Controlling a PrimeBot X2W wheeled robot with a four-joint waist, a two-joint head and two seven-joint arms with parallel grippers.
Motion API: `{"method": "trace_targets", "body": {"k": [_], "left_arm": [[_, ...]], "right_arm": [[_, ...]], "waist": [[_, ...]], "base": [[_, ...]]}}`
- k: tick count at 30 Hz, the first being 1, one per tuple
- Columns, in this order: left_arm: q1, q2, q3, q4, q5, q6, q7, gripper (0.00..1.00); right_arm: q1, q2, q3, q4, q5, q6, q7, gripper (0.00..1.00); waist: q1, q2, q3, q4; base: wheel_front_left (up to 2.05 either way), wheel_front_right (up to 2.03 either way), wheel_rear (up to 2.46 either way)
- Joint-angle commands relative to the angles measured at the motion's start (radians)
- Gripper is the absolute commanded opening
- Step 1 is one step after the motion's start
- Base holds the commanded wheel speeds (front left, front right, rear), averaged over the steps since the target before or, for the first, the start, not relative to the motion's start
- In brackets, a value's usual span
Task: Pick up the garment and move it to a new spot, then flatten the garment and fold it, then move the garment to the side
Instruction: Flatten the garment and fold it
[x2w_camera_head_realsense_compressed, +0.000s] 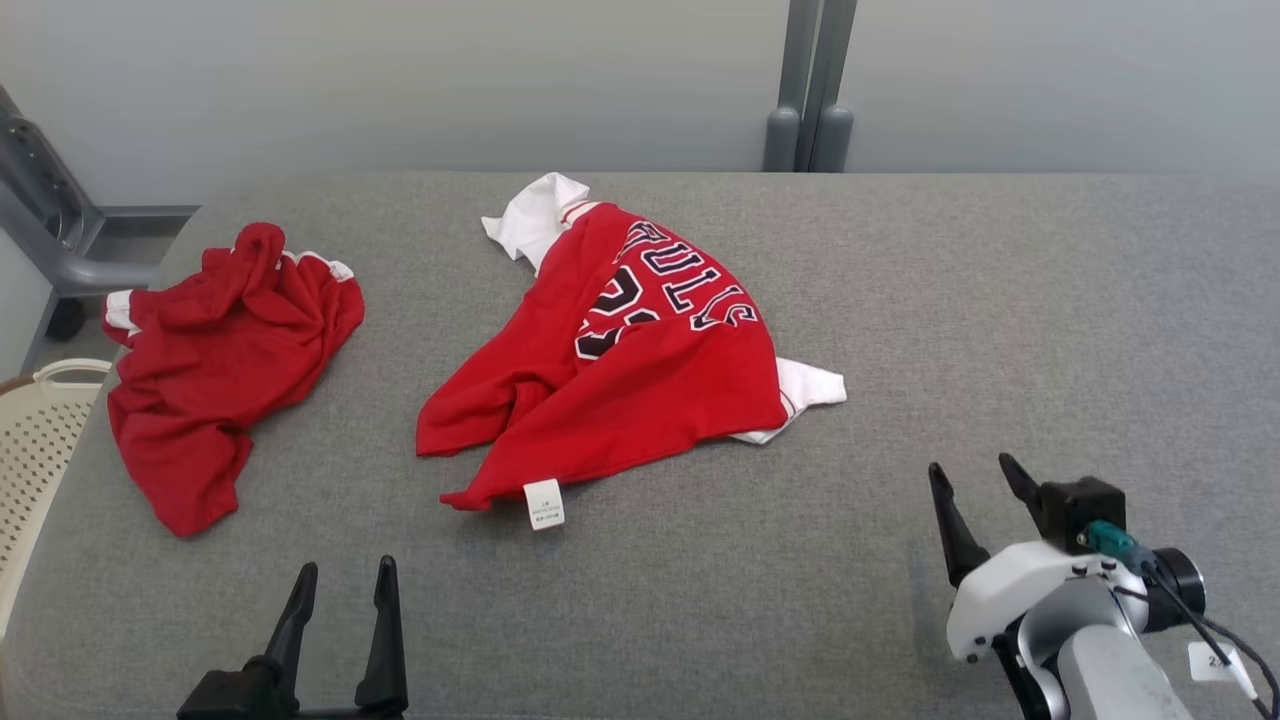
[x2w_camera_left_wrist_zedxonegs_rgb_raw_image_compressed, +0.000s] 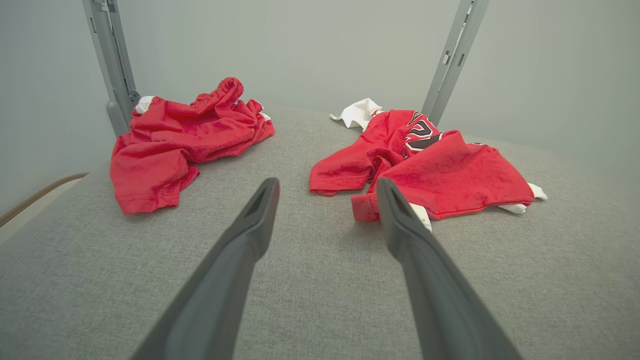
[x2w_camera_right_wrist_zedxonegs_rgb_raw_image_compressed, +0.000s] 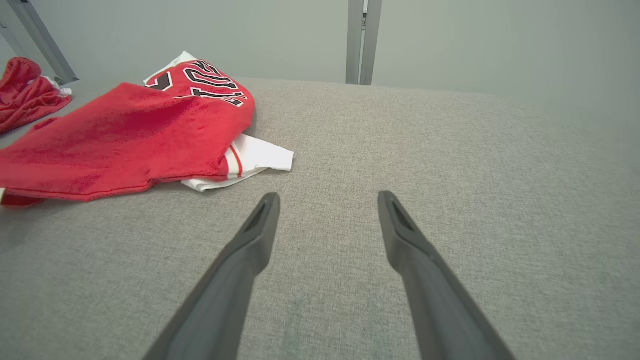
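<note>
Grey woven fabric is covering the whole worktop (x2w_camera_head_realsense_compressed: 950, 300), and a plain pale grey wall is standing behind its far edge. Paired grey metal posts (x2w_camera_head_realsense_compressed: 810, 90) are rising near the middle of that edge, and an angled grey frame (x2w_camera_head_realsense_compressed: 50, 220) is showing off the far left corner. A cream perforated basket (x2w_camera_head_realsense_compressed: 40, 450) is sitting beside the left edge.

The red jersey (x2w_camera_head_realsense_compressed: 620, 380) is lying crumpled near the worktop's centre. Its dark lettering is facing up, white sleeves are poking out, and a white label (x2w_camera_head_realsense_compressed: 545, 503) is lying at its near hem. A second red garment (x2w_camera_head_realsense_compressed: 220, 390) is lying bunched near the left edge, apart from the jersey.

The left gripper (x2w_camera_head_realsense_compressed: 347, 565) is hovering at the near edge, jaws spread and empty. The right gripper (x2w_camera_head_realsense_compressed: 970, 463) is standing toward the near right corner, likewise spread and holding nothing.
</note>
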Motion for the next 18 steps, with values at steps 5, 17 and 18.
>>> {"method": "trace_targets", "body": {"k": [5, 17, 18], "left_arm": [[-0.052, 0.0, -0.027, -0.005, -0.003, -0.005, 0.0, 1.0], [-0.121, 0.0, -0.083, 0.005, -0.013, -0.008, 0.0, 1.0], [-0.127, 0.0, -0.088, 0.006, -0.016, -0.009, 0.0, 1.0]], "right_arm": [[-0.124, -0.001, -0.021, 0.111, 0.037, -0.001, 0.037, 1.0], [-0.351, -0.002, -0.095, 0.351, -0.094, -0.001, 0.004, 1.0], [-0.364, -0.002, -0.104, 0.374, -0.11, -0.001, 0.012, 1.0]], "waist": [[0.0, 0.0, 0.065, 0.035], [0.0, 0.0, 0.167, 0.111], [0.0, 0.0, 0.174, 0.118]], "base": [[0.0, 0.0, 0.0], [0.0, 0.0, 0.0], [0.0, 0.0, 0.0]]}}
